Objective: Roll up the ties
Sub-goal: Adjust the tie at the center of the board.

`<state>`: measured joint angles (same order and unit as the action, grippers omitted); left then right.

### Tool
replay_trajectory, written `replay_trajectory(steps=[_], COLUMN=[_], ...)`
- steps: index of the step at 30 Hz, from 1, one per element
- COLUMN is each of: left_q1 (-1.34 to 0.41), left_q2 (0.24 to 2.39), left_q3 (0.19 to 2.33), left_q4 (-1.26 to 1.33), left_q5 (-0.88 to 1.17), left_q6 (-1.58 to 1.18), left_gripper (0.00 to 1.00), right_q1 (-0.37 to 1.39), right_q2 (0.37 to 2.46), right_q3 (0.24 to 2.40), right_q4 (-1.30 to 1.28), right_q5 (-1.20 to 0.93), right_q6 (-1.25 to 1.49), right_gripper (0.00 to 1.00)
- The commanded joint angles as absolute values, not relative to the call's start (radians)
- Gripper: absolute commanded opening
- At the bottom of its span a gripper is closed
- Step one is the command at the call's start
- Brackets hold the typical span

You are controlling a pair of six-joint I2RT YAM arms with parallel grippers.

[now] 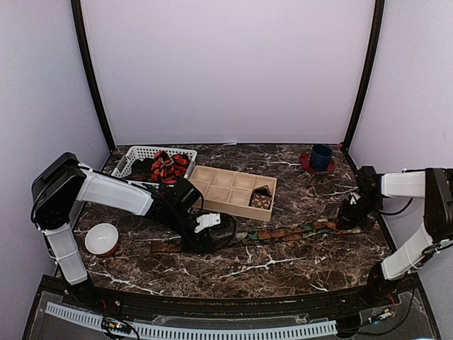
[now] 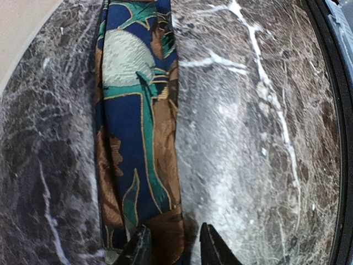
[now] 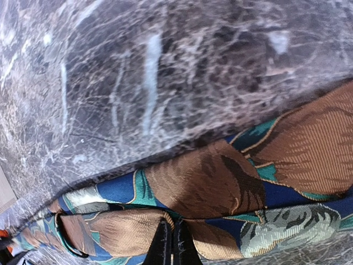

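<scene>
The patterned tie lies stretched across the marble table, running from left of centre to the right side of the top view. My left gripper sits some way in from its left end: in the left wrist view the tie runs down the frame's left-centre to my fingertips at the bottom edge, which stand a narrow gap apart, one over the cloth and one on bare marble. My right gripper is closed tight, pinching a fold at the tie's other end. My left arm reaches low from the left edge toward centre; my right arm bends in from the right, wrist pointing down.
</scene>
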<state>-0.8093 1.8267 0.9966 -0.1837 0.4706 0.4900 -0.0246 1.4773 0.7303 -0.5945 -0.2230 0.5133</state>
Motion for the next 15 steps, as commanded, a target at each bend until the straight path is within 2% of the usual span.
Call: replay_trajectory(steps=[1,4,8,10,13,15], left_q1=[-0.813,-0.794,-0.772,-0.772,-0.773,-0.772], left_q2=[1.731,1.683,1.663,1.647,1.643,1.658], left_q3=[0.910,0.875,0.893,0.893,0.887,0.891], left_q4=[-0.295,-0.250,-0.232,-0.221,-0.209,-0.215], left_q5=[0.412,0.366,0.356,0.369,0.384,0.372], left_q6=[0.466,0.425,0.371,0.372,0.373,0.381], left_gripper=[0.32,0.37,0.55,0.64,0.75,0.77], right_q1=[-0.050,-0.051,-0.051,-0.052,-0.052,-0.052], right_q2=[1.493,1.491,1.455,1.442,1.420,1.390], right_q3=[0.727,0.730,0.732,0.733,0.746,0.764], right_q4=[-0.661,-0.674,-0.698,-0.702,-0.708,-0.707], right_q5=[-0.139,-0.137,-0.118,-0.119,-0.126,-0.128], right_q6=[0.496,0.495,0.506,0.508,0.504,0.501], right_gripper=[0.00,0.00,0.05,0.13,0.33,0.41])
